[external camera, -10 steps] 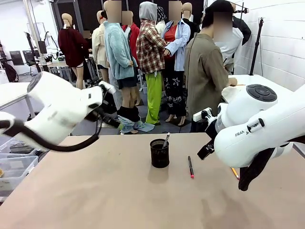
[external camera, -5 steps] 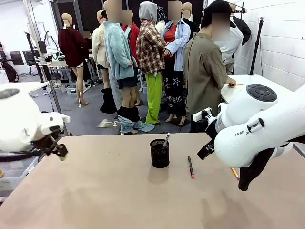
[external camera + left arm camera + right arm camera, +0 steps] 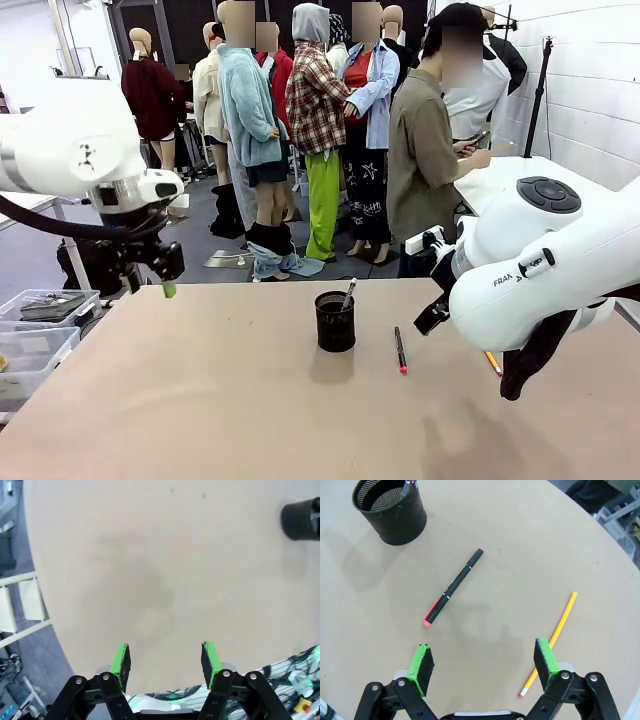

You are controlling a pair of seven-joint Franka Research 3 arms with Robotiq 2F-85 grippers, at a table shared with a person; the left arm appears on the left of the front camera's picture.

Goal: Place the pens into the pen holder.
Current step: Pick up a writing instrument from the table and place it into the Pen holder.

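The pen holder point(image 3: 335, 321), a black mesh cup, stands mid-table with a silver pen point(image 3: 348, 293) leaning in it. Right of it lies a black pen with a red tip point(image 3: 400, 350); a yellow pen point(image 3: 492, 362) lies farther right, partly behind the right arm. My right gripper point(image 3: 483, 664) hovers open above the table, with the black pen point(image 3: 454, 586) ahead of it, the yellow pen point(image 3: 551, 642) by its right finger and the holder point(image 3: 390, 510) at upper left. My left gripper point(image 3: 165, 660) is open over bare table near the far left edge point(image 3: 165, 278), far from the holder point(image 3: 302, 517).
Clear plastic bins point(image 3: 40, 330) stand beside the table's left edge. A person point(image 3: 430, 150) stands behind the far edge, turned toward a white table point(image 3: 520, 170) at the right. The right arm's bulk point(image 3: 540, 270) covers the table's right side.
The left arm has swung leftward to the far left table edge, gripper pointing down. The person has turned toward the side table. Right arm and pens are still.
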